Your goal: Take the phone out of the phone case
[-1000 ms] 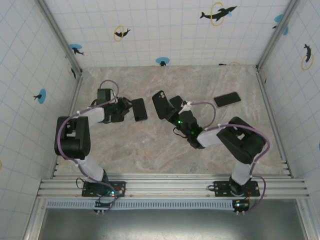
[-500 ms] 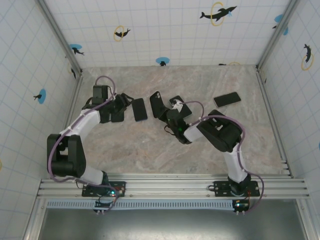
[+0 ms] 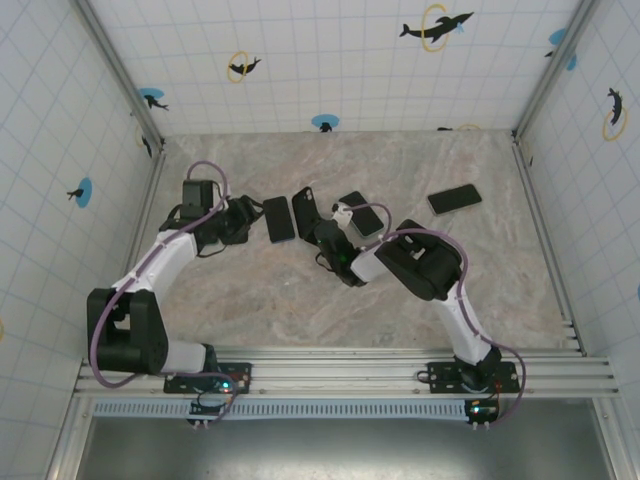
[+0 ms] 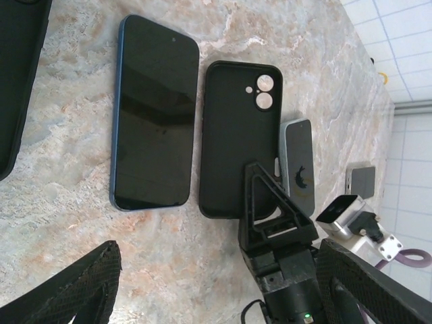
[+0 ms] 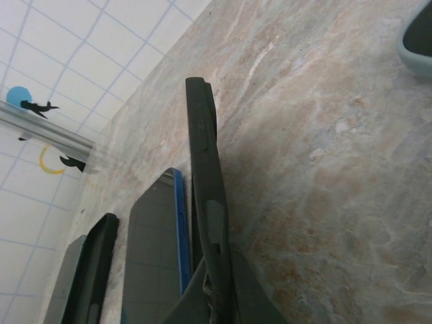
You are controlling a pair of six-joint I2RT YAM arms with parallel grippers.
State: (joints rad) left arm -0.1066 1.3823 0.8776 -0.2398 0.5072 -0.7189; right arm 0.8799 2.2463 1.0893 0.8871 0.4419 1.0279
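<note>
Phone point(image 3: 277, 218) out of its case. Lies flat and screen up on the marble table point(image 3: 300, 300), toward 10 o'clock from the table's middle in the top view.

Case point(image 3: 304, 208) just beside it, at 3 o'clock of the phone. Empty, tipped up on edge, with a thin strip of table between the two. From the right wrist, presents only its thin side, button bumps toward the camera. From the left wrist, reads as a bare black shell, light coming through its two round lens holes at the 12 o'clock end, nothing seated in it.

Right gripper point(image 3: 323, 228) at 5 o'clock of the case. Jaws pressed tight on the case's near end, gripping nothing else.

Left gripper point(image 3: 245, 220) at 9 o'clock of the phone. Jaws spread wide, holding nothing, both fingers point(image 4: 71, 290) clear of the phone.

Second handset point(image 3: 362, 214) with a pale rim at 3 o'clock of the case, near it but not touching; whether cased, cannot tell. Third dark handset point(image 3: 454, 198) flat toward 2 o'clock of the table, well apart from the rest. Dark slab point(image 4: 20, 74) at 9 o'clock of the phone, cropped at the frame edge in the left wrist view; phone or case, cannot tell.
</note>
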